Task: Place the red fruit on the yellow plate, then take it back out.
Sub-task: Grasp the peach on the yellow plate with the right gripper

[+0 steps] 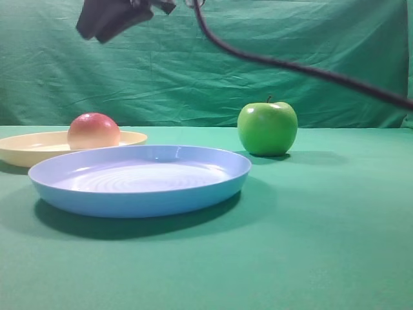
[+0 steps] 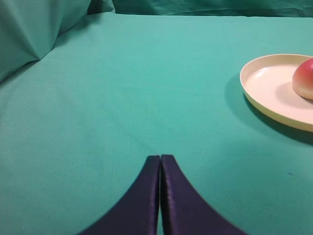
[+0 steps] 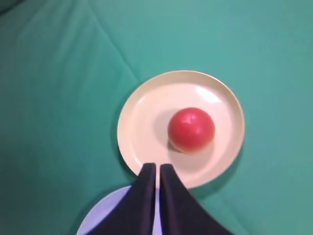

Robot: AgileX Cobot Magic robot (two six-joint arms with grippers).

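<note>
The red fruit (image 1: 93, 131) rests inside the yellow plate (image 1: 26, 145) at the far left of the table. From straight above, the right wrist view shows the fruit (image 3: 191, 129) a little right of the middle of the plate (image 3: 142, 122). My right gripper (image 3: 157, 166) hangs high over the plate's near rim, shut and holding nothing; it appears as a dark shape (image 1: 106, 19) at the top left of the exterior view. My left gripper (image 2: 160, 157) is shut and empty over bare cloth, with the plate (image 2: 269, 83) and fruit (image 2: 304, 78) off to its right.
A light blue plate (image 1: 139, 194) lies in front of the yellow one, its rim (image 3: 105, 210) under my right fingers. A shiny green apple (image 1: 267, 128) stands to the right. A black cable (image 1: 310, 70) crosses overhead. Green cloth covers the table and backdrop.
</note>
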